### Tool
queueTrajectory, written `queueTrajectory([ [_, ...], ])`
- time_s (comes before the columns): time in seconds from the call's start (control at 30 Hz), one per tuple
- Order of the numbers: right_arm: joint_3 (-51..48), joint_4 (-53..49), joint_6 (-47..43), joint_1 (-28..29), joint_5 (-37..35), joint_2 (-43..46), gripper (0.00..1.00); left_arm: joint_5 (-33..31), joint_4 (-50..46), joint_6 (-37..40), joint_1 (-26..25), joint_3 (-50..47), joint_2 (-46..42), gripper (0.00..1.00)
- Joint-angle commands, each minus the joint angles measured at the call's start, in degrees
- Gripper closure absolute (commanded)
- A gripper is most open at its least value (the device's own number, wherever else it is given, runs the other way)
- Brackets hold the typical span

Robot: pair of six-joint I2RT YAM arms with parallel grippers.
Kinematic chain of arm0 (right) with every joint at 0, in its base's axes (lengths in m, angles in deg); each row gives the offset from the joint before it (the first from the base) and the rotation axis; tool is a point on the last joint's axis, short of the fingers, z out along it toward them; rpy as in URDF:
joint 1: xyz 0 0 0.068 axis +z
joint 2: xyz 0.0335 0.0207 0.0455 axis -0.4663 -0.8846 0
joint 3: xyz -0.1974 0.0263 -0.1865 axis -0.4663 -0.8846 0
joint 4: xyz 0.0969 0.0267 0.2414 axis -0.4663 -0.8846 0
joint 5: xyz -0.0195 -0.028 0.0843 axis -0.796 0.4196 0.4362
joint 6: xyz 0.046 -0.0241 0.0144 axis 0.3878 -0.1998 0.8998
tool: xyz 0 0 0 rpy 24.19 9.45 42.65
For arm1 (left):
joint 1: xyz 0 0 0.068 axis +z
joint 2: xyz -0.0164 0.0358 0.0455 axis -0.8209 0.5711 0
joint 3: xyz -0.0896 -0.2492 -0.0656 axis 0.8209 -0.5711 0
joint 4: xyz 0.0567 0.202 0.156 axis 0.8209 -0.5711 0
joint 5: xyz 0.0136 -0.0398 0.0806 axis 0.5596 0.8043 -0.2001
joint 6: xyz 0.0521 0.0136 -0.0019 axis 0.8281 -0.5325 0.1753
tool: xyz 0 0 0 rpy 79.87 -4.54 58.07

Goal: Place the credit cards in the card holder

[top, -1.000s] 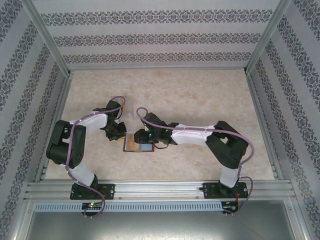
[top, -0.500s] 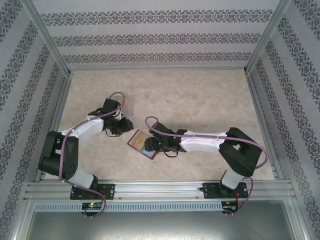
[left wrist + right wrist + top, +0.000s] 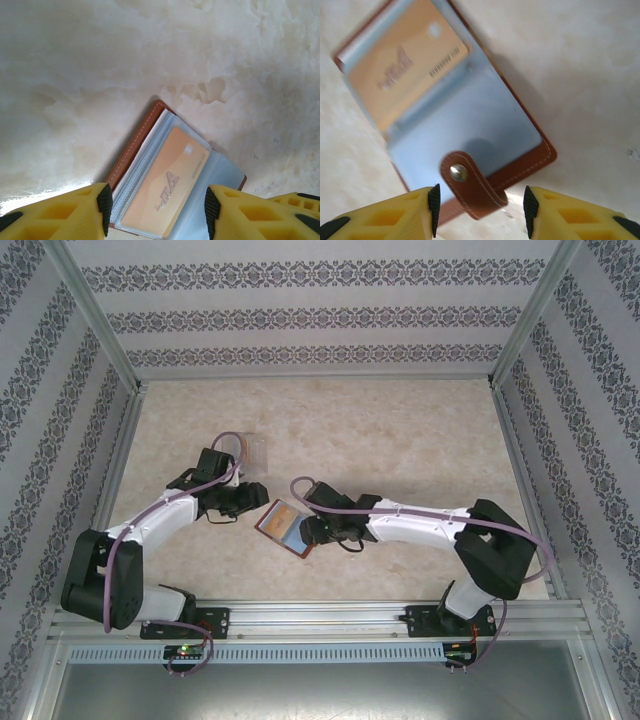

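right jaws: part open, with nothing pinched. In the right wrist view the yellow fingers (image 3: 385, 215) sit at the bottom corners, and the tab (image 3: 470, 192) lies between them, clear of both.
holder (image 3: 285, 528): laid open on the table (image 3: 400, 430), just below the centre of the top view and between the two arms. The leather is down and the grey-blue pockets (image 3: 470, 120) face up.
orange card (image 3: 167, 187): seen at the pocket stack on one half of the holder. Whether it is fully seated in a sleeve or only resting on it cannot be told.
left jaws: spread, with nothing gripped. The fingers (image 3: 55, 212) are at the bottom corners of the left wrist view, with the holder between them.
clear box (image 3: 258, 450): a see-through container on the table, left of centre and above the left arm's wrist, apart from the holder.
handling, holder: judged light, soft and floppy. It is likely to slide or fold on the smooth table unless it is pinned.
handling, cards: judged light, stiff and slick. Lying flat, they offer little edge to catch.
where to hold: the holder is best pressed at its stitched leather rim. A card is best taken across its short edges once one edge has been lifted.
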Motion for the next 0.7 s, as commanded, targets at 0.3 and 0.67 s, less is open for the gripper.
queueTrajectory([
  [0.3,3.2,-4.6,-6.2,2.4,-5.2,-5.7,0.43,0.1,3.5,0.2,-1.1,-0.9,1.4,0.45],
  [0.67,1.4,-4.0,-7.9,-3.2,-11.6,-4.4,0.55,0.1,6.6,-2.5,-3.9,-1.7,1.6,0.44],
])
